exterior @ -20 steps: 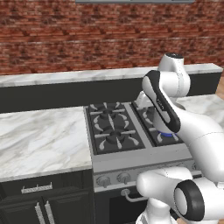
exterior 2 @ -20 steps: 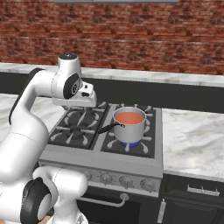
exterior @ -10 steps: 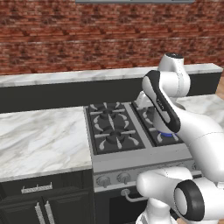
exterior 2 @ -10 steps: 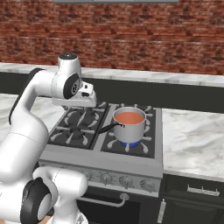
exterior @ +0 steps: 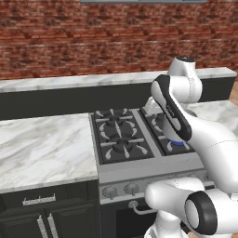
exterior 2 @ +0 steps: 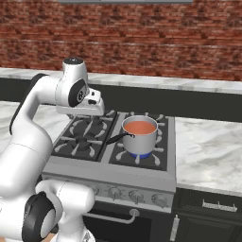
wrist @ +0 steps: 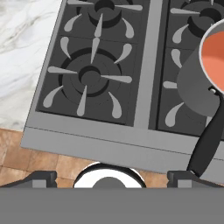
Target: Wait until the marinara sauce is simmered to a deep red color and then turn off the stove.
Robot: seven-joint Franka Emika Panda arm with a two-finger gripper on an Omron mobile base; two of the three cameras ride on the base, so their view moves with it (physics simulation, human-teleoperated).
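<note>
On the left lay the white marbled counter [exterior 2: 208, 142], and beside it stood the wide stainless-steel gas stove [exterior 2: 113, 177] with its black cast-iron grates. I held my two-finger gripper [wrist: 111, 175] above the stove's left burners, looking down on them. Its small dark tips stood wide apart at the bottom of my hand view, and nothing lay between them. Further right, on the front right burner, sat the small shiny steel saucepan [exterior 2: 140, 141], its dark handle [exterior 2: 116, 138] pointing toward my arm. The smooth red marinara sauce [exterior 2: 141, 127] filled it to somewhat below the rim. It looked to me a light orange-red, not yet deep red. A blue flame [exterior 2: 140, 154] showed under the pan, so I judged the burner was lit. Along the stove's front ran the row of round silver knobs [exterior 2: 135, 195], none of them touched by me. I judged the task to be in its waiting part: the sauce needed more simmering, and the reach down to the right knob and its turning were both left to do.
</note>
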